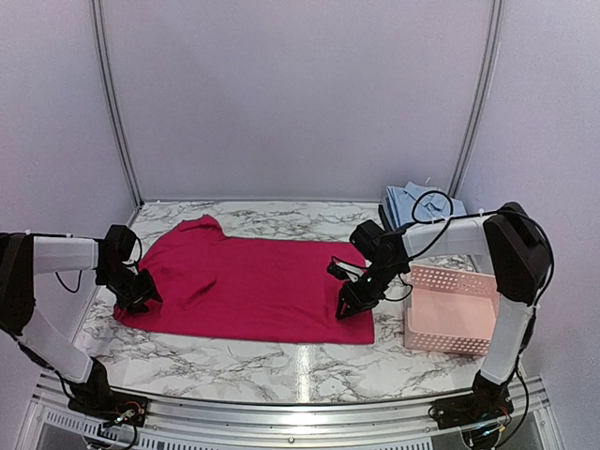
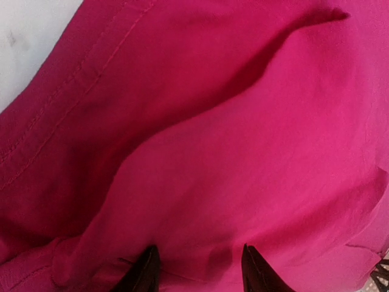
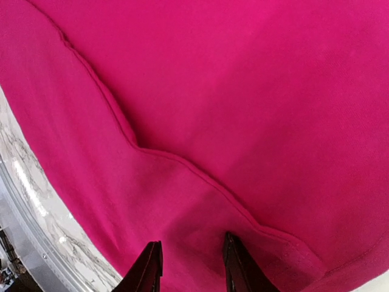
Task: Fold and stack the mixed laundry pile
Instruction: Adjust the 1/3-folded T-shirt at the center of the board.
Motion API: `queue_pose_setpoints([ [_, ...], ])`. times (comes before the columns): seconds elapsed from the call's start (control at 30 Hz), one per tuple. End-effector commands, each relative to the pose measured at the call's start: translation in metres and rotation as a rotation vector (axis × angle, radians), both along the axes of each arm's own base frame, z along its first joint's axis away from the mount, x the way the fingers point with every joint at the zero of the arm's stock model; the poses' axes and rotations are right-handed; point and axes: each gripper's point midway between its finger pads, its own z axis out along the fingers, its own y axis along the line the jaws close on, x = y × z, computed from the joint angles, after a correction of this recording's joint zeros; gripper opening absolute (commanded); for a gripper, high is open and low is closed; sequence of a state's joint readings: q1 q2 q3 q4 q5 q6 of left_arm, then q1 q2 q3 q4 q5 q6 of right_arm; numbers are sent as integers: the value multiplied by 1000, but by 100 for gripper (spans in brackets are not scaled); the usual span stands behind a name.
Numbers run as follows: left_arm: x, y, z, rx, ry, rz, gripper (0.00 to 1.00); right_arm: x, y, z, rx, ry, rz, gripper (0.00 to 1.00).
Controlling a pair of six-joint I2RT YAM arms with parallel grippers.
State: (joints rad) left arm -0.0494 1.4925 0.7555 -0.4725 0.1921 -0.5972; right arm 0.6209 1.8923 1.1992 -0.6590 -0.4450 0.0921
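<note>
With the left gripper (image 2: 199, 258) and right gripper (image 3: 192, 246) both slightly parted on the magenta-red garment (image 1: 253, 281), closing may pinch only one layer and skew the fold.

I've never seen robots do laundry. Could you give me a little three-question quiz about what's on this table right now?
1. Multiple choice: the garment spread flat on the table is A) light blue, B) magenta-red, C) white.
2. True or false: the folded light blue shirt lies inside the pink basket.
3. Short answer: which arm stands nearest the basket?
Key: 1 B. 2 False; it lies on the table behind the basket. 3 The right arm.
</note>
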Motion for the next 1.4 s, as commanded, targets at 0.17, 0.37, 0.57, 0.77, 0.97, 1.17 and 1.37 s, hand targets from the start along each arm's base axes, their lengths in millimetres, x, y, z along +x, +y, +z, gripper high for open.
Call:
queue_pose_setpoints([
  [0.17,-15,11,37,37,-69,64,76,-25,-8,25,29,25,6,34],
  [0.37,40,7,86,62,-213,-51,95,30,-29,56,31,-94,-84,33],
  [0.57,60,5,88,62,-209,-76,95,26,-31,38,-8,-45,-64,25],
  [0.77,59,4,81,53,-184,-73,95,6,-33,23,-31,15,-33,23],
  [0.97,54,5,75,61,-167,-71,95,-3,-34,6,-63,46,-9,23],
  [1.17,52,6,73,61,-165,-62,95,-4,-38,-7,-112,49,3,29],
  [1.37,52,7,73,64,-162,-54,95,-7,-36,-7,-111,56,20,17],
])
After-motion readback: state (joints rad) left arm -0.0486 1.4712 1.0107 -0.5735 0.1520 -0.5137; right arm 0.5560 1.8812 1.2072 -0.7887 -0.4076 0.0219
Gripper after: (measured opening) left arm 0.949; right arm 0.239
